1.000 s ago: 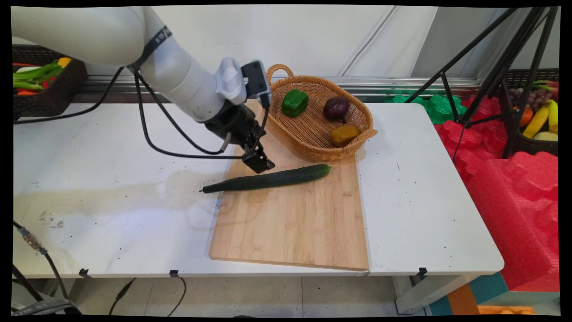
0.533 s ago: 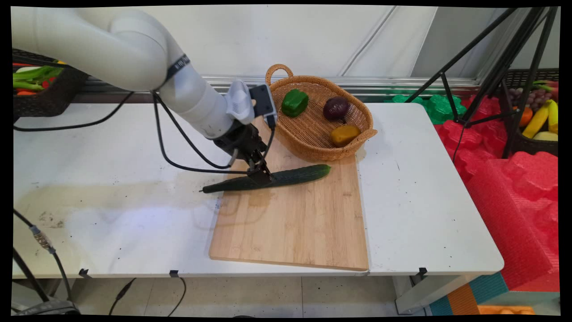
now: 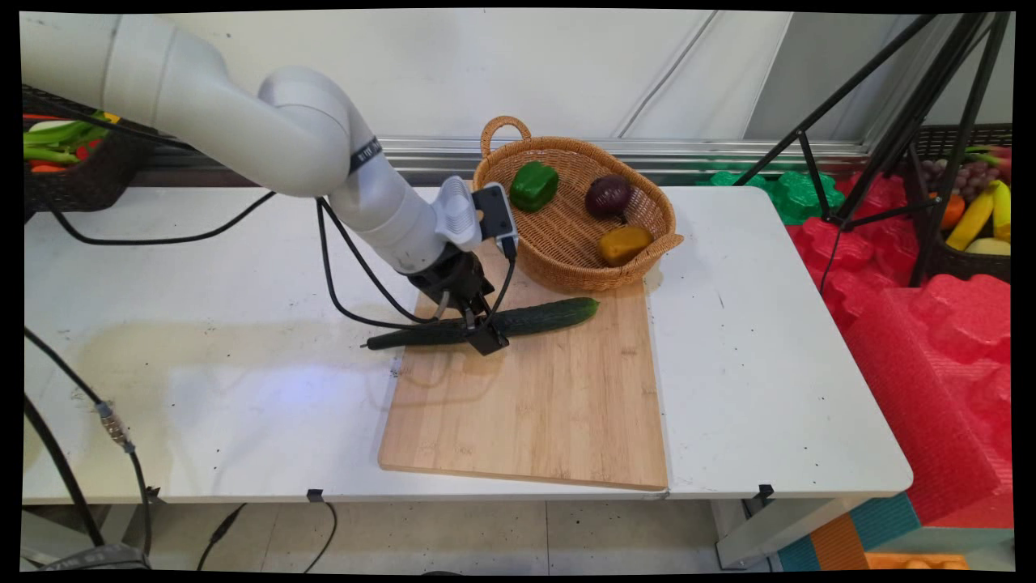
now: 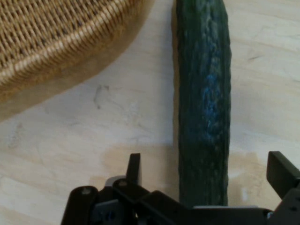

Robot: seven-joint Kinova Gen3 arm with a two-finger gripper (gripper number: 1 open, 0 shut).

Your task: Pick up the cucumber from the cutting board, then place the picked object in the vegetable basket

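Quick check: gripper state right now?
Gripper: open, its fingers either side of the cucumber on the cutting board, not closed on it.

Cucumber (image 4: 204,108) cut off at the hand view's top edge, its lower end behind the black linkage.

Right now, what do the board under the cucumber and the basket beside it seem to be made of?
The cutting board looks like bamboo or pale wood with a matte finish: long parallel strips and grain show. The basket looks like woven wicker or rattan, tan, with visible plaited strands; whether natural or plastic I cannot tell. The cucumber has dark green, bumpy skin.
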